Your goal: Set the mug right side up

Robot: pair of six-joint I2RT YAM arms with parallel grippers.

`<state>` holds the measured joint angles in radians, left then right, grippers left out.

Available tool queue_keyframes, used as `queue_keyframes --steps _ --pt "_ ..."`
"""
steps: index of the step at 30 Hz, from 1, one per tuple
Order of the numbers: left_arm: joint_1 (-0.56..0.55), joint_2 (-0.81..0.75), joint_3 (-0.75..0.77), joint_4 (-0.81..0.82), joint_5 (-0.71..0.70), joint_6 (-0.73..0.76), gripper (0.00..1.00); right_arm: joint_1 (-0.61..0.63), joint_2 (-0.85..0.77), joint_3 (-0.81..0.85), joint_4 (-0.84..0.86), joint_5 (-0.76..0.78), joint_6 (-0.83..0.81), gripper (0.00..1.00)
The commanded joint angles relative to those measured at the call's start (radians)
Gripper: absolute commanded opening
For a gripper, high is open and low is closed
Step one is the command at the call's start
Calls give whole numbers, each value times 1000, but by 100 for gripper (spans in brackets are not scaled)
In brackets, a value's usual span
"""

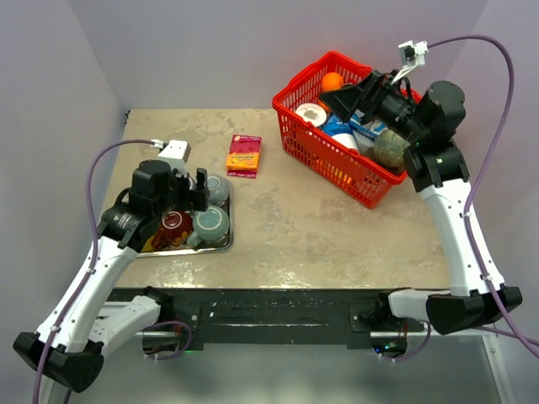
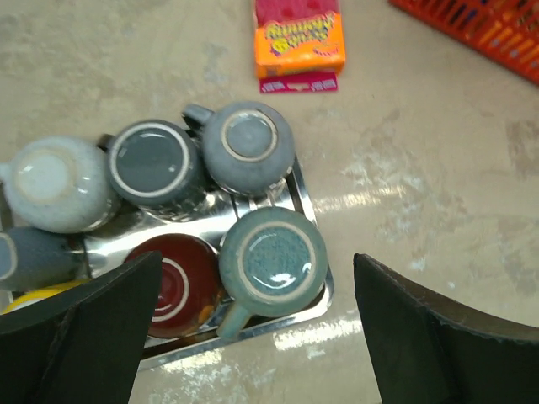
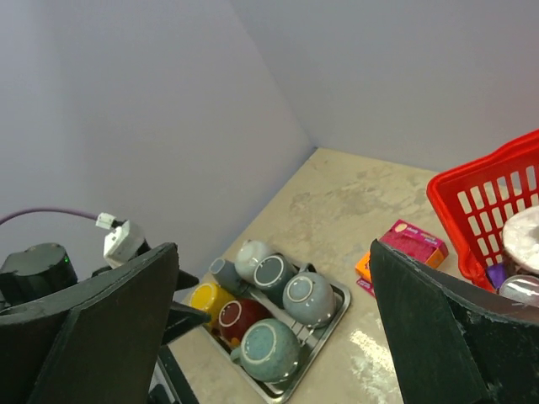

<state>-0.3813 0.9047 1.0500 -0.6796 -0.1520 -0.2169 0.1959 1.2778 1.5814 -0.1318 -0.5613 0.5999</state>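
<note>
The teal mug (image 2: 274, 261) stands upside down at the front right corner of a metal tray (image 2: 310, 220) on the left side of the desk (image 1: 337, 244). Its unglazed foot ring faces up and its handle points toward the tray's near edge. It is round and glossy, with a speckled glaze.

The tray holds seven mugs in all, packed so that they touch. Just left of the teal one is a red mug (image 2: 177, 286). Behind them sit a blue-grey mug (image 2: 248, 143), a dark grey mug (image 2: 152, 162) and a pale grey mug (image 2: 50, 181), all bottom up. A slate mug (image 2: 25, 257) and a yellow mug (image 3: 206, 299) lie at the far left; how they are turned cannot be told. The tray is shiny, rectangular and shallow-rimmed.

The left gripper (image 1: 200, 187) hangs above the tray, its jaws spread wide and holding nothing. In its wrist view the teal mug lies between the fingers.

One flat orange-and-pink candy box (image 2: 299, 38) lies on the mottled beige desk beyond the tray. One red plastic lattice basket (image 1: 328, 156), full of assorted items, sits at the far right. The right gripper (image 1: 341, 97) is raised over it, its jaws wide and empty.
</note>
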Motion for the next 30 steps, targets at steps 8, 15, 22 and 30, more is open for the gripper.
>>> queue_keyframes --steps 8,15,22,30 --pt "-4 138 -73 -64 186 -35 99 20 49 -54 6 -57 31 99" --pt "-4 165 -120 -109 213 -82 98 20 49 -81 -26 -35 6 98" --pt "-4 183 -183 -132 181 -108 99 20 58 -89 -37 -22 -3 98" --pt "-4 227 -219 -100 157 -197 99 20 61 -93 -42 -17 -6 97"
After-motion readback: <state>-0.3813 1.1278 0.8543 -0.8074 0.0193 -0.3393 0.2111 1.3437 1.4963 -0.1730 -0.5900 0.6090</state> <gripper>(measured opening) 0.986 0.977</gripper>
